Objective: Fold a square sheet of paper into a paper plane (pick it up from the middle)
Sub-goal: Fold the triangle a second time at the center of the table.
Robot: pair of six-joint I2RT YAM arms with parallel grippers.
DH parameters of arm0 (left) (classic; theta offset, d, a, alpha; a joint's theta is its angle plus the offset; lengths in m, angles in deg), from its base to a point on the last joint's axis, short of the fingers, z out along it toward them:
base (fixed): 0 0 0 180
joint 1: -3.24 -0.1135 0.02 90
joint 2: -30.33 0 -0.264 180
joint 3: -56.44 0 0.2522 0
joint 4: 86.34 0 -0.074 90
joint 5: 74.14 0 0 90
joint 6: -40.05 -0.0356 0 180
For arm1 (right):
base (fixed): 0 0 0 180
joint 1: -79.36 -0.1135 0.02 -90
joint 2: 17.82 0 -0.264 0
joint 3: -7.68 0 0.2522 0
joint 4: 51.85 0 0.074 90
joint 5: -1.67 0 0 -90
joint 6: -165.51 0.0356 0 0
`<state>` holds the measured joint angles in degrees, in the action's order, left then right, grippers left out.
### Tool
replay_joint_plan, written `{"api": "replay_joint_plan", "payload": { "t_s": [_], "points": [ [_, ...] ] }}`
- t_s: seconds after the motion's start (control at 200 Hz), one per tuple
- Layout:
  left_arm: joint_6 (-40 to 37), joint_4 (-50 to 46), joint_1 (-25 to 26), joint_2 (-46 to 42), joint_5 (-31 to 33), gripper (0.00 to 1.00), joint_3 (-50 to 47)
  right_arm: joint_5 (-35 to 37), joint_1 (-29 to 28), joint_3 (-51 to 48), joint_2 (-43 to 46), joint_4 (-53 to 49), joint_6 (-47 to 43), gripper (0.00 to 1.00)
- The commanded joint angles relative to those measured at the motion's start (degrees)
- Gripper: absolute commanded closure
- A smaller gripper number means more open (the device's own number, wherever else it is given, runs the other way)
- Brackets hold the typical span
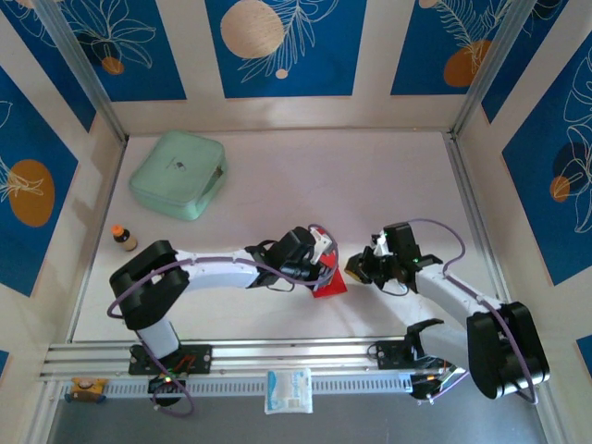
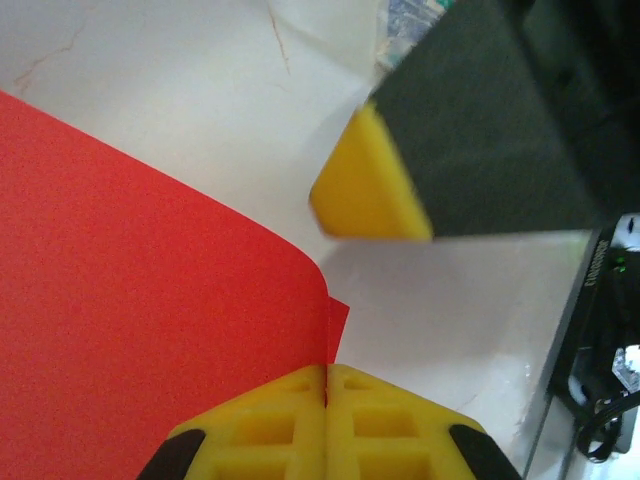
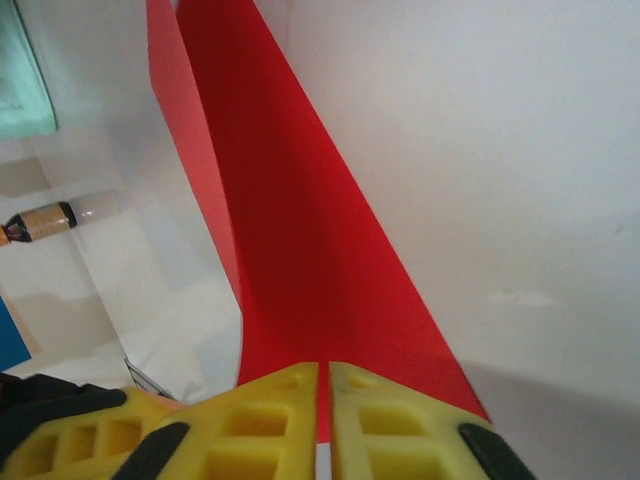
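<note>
- Square sheet of paper (image 1: 329, 283): bright red, just below the centre of the top view, between the two gripper tips. It is creased, with part of it lifted off the white table (image 1: 277, 176).
- Mint-green case (image 1: 178, 174): upper left of the top view, lying closed, so we cannot tell what it holds. It sits well apart from the sheet, and its edge appears at the upper left of the right wrist view.
- Left gripper (image 2: 326, 372): bottom centre of the left wrist view. We see its yellow fingers pressed together on a corner of the sheet, whose red face fills the left half of that frame.
- Right gripper (image 3: 323, 375): bottom centre of the right wrist view. Its jaws are almost together, and the sheet runs from beyond their tips towards the top of the frame as a narrowing red strip, so we read them as not yet clamped on the paper.
- Small bottle (image 1: 123, 239): orange-capped, at the left edge of the table.
- White packet (image 1: 289, 390): bottom centre of the top view, on the rail.
</note>
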<state>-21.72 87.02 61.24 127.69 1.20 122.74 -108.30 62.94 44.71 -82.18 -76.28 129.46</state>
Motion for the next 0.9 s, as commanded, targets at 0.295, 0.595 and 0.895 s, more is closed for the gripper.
{"api": "replay_joint_plan", "payload": {
  "t_s": [0.295, 0.595, 0.895],
  "points": [
    [1.5, 0.2, -1.2, 0.9, -0.8, 1.0, -1.2, -2.8, -5.3, 0.5, -9.4, 7.5, 2.9, 0.98],
    [1.3, -0.6, -2.5, 1.5, -1.3, 1.0, -2.5, 3.8, -5.9, -1.0, -13.0, 2.8, 0.3, 0.99],
    [0.2, -1.1, -4.9, 2.1, -0.7, 1.0, -4.0, 4.4, -7.1, -1.1, -13.0, 2.5, 0.4, 1.0]
  ]
}}
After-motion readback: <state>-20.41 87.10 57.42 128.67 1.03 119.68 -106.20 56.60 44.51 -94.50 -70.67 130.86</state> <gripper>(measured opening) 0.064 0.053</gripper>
